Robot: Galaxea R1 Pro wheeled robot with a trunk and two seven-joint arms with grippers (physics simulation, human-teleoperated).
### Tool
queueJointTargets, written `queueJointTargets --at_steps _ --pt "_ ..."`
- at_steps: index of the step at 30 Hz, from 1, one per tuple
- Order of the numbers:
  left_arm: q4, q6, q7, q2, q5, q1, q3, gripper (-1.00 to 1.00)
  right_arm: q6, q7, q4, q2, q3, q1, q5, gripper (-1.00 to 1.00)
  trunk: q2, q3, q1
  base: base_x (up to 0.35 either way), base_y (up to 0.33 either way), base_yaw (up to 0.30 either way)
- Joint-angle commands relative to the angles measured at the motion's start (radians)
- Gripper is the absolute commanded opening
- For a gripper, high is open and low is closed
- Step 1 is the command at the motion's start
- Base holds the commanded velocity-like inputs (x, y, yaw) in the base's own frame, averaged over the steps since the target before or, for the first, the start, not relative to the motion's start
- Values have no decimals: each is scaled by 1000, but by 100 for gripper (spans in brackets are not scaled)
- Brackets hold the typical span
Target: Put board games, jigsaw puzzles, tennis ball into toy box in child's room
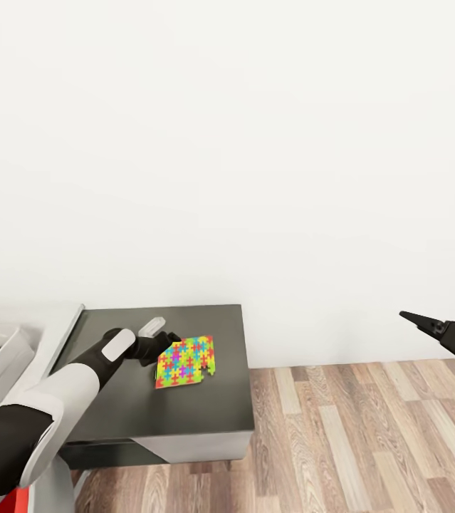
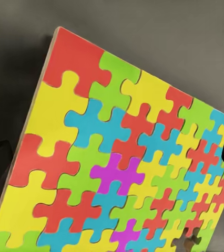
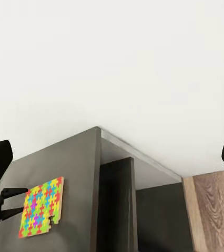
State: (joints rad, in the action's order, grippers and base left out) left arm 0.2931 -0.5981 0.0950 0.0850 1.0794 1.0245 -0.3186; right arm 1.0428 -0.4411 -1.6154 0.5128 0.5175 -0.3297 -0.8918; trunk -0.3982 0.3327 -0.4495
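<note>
Over the dark table wing (image 1: 184, 413) — multicoloured jigsaw puzzle (image 1: 185, 361), seemingly pinched in left jaws; right jaws spread.

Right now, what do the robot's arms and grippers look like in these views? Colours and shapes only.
The left arm has a glossy black upper segment, a light grey forearm shell and a black wrist with a pale grey oval patch. The left gripper is black. The right gripper is black and ends in thin, pointed fingers on a black wrist. No cables or printed markings visible.

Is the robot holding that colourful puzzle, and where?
Yes. The left gripper grips the jigsaw puzzle by its edge nearest the arm; the right gripper holds nothing.
</note>
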Motion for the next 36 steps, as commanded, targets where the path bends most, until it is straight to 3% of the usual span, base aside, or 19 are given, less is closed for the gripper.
queueJointTargets --at_steps 1,15,27,36 --pt "3 -3 9 1 11 0 -5 100 4 -10 0 0 1 -2 9 100 -2 2 -1 0 0 -231" --pt "9 -1 9 -1 11 0 -6 100 4 -10 0 -1 1 -1 10 100 -2 2 -1 0 0 -195" --pt "17 -1 9 -2 11 0 -5 100 4 -10 0 -2 1 -2 10 100 -2 2 -1 -8 -3 -37" --pt "18 -2 9 -2 11 0 -4 100 4 -10 0 -4 1 -2 10 100 -2 2 -1 -158 -108 -5"
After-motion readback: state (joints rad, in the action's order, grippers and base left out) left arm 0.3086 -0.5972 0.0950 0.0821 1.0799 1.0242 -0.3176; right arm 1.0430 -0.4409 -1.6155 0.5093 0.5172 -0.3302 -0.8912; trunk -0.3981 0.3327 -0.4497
